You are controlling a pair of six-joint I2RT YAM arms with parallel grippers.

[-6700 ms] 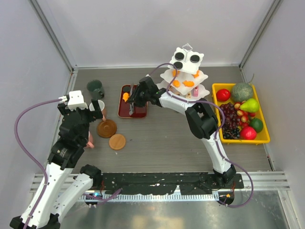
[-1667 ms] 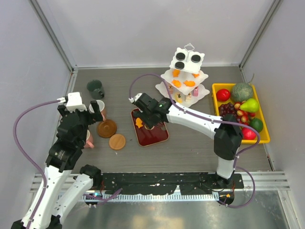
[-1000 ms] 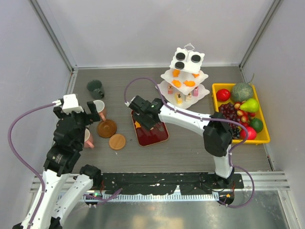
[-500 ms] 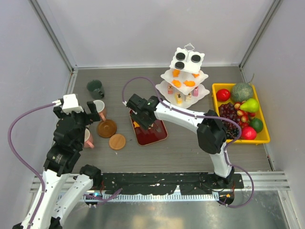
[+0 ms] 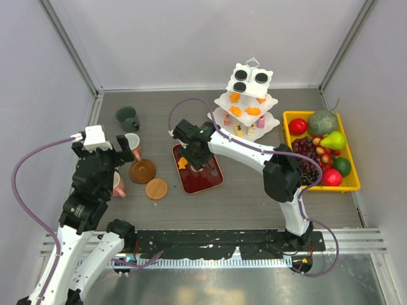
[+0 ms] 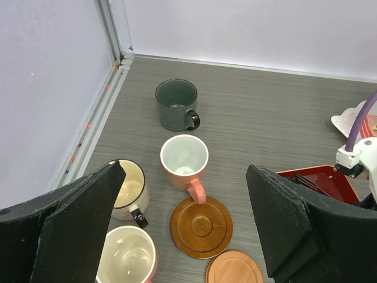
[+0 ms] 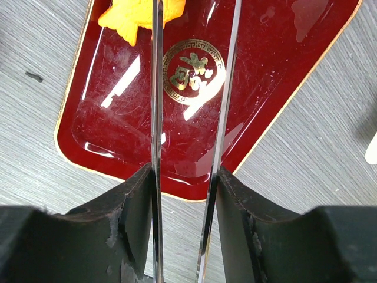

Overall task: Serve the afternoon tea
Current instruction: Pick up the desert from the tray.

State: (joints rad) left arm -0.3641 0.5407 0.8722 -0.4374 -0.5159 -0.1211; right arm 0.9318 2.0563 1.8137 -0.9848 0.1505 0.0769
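So, the white tiered stand (image 5: 249,95) is set toward the far right of the table (image 5: 241,203), just beside the left end of a yellow fruit tray (image 5: 327,188). Three round black sweets (image 5: 240,75) are seen on its top tier, orange sweets (image 5: 236,110) on the middle one, and small pink-yellow sweets (image 5: 239,131) on the bottom. One more orange sweet (image 7: 138,13) is lying on a dark red tray (image 7: 118,118) near the middle of the table, at the tray's far-left end. A pair of metal tongs (image 7: 156,88) is clamped between the fingers of the right gripper (image 7: 184,177), both blades squeezed partway together and held over the tray. One blade is crossed over the sweet in the wrist view, but the tips are cut off at the edge, so it can't be told whether the sweet is actually pinched. Over on the left, four mugs are grouped together: a dark green mug (image 6: 175,105) farthest back, a pink mug (image 6: 185,162) in front of it, a cream mug (image 6: 131,191) to its left, and a fourth mug (image 6: 126,259) nearest the arm bases. Two round coasters are laid beside them, a dark brown coaster (image 6: 201,219) touching the pink mug's handle and a lighter coaster (image 6: 234,268) just beside that. The left gripper (image 6: 184,171) is hung above the mugs, spread wide with nothing in it.
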